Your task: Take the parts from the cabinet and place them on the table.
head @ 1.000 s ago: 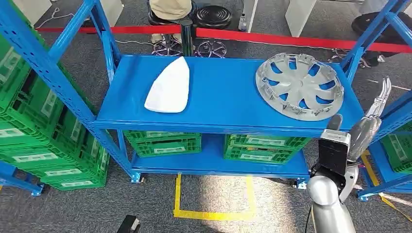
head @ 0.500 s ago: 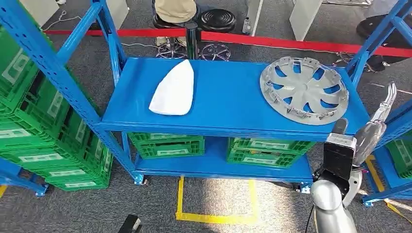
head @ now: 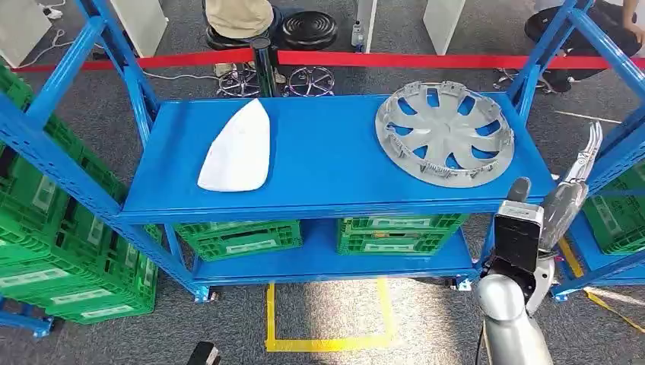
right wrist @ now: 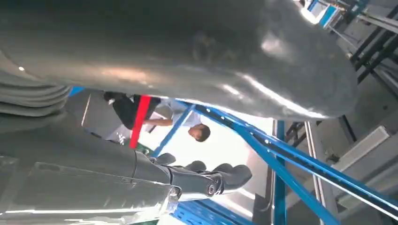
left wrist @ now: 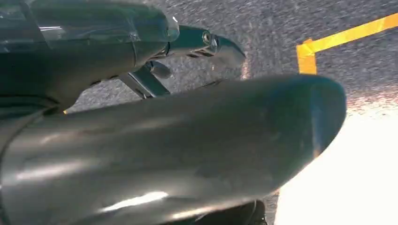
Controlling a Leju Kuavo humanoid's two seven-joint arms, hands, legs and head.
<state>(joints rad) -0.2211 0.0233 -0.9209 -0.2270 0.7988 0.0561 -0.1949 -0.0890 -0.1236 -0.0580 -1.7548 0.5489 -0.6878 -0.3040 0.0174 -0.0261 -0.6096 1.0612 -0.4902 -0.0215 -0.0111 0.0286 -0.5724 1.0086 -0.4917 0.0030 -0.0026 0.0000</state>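
Observation:
Two parts lie on the top shelf of the blue cabinet: a white moulded cover on the left and a grey wheel cover on the right. My right hand is raised just off the shelf's right front corner, fingers stretched out straight, holding nothing and apart from the wheel cover. The right wrist view has the same hand against blue rack beams. In the left wrist view my left hand hangs over grey carpet, fingers apart and holding nothing.
Green crates stand on the lower shelf, with more stacked in the left rack. Another blue rack stands close on the right. A red barrier, stools and a seated person are behind. Yellow tape marks the floor.
The whole picture has shifted left and a little down, so the camera has moved. My right hand keeps the same raised, outstretched pose; both parts lie as before.

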